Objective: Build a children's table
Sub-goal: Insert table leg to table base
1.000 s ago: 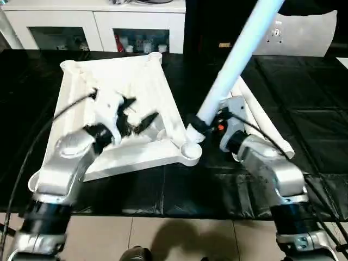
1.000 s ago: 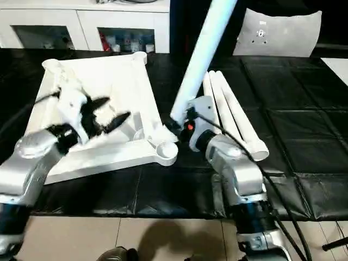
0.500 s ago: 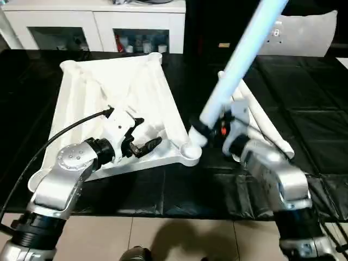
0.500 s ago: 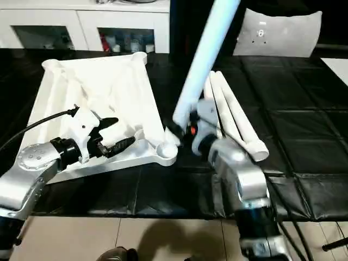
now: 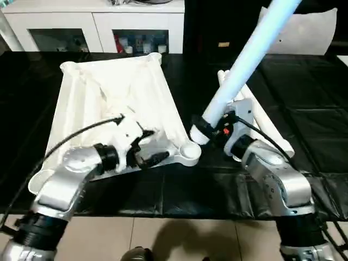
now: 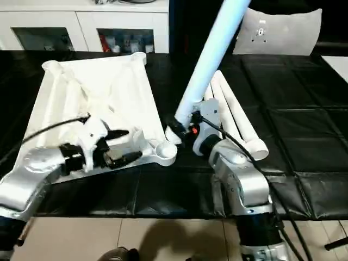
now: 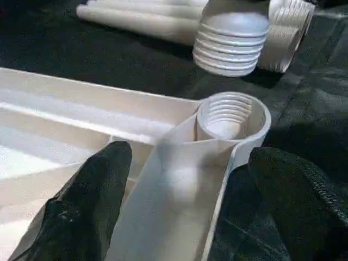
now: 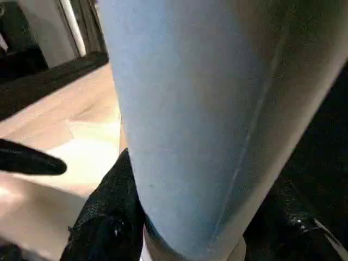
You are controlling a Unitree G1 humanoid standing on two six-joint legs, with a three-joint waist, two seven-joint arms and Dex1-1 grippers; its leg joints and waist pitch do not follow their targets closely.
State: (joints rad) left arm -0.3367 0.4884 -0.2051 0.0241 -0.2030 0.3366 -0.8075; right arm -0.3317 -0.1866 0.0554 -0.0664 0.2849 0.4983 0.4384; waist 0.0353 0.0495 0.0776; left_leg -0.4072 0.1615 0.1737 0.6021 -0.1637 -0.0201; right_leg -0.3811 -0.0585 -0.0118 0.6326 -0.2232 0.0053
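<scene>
- Our right fingers [image 6: 179, 129] squeeze the fat end of one long white leg [image 6: 215, 51]. The leg leans up and away from them. Its screw end [image 7: 231, 43] hangs just above the round corner socket [image 7: 231, 117], close but not touching.
- Our left fingers [image 7: 185, 212] are spread wide, one on each side of the rib that runs to that socket. They hold nothing that we can see.
- The table top [image 5: 117, 103] lies upside down on the black desk [image 5: 304, 92]. Three more legs [image 6: 234, 117] lie just past the right fingers.
- We think the leg could go in crooked, because it leans so much. Then the ridges might jam or cut across each other.
- We think the table top could slide when the leg pushes on it, because the left fingers are not pressing it down yet.
- The tall leg could also twist in the right fingers, since they hold it right at its bottom.
- The leg is smooth, round and gets thinner toward the far end. The screw end and the socket both have little ring ridges. The table top is hard, shiny white plastic with raised ribs.
</scene>
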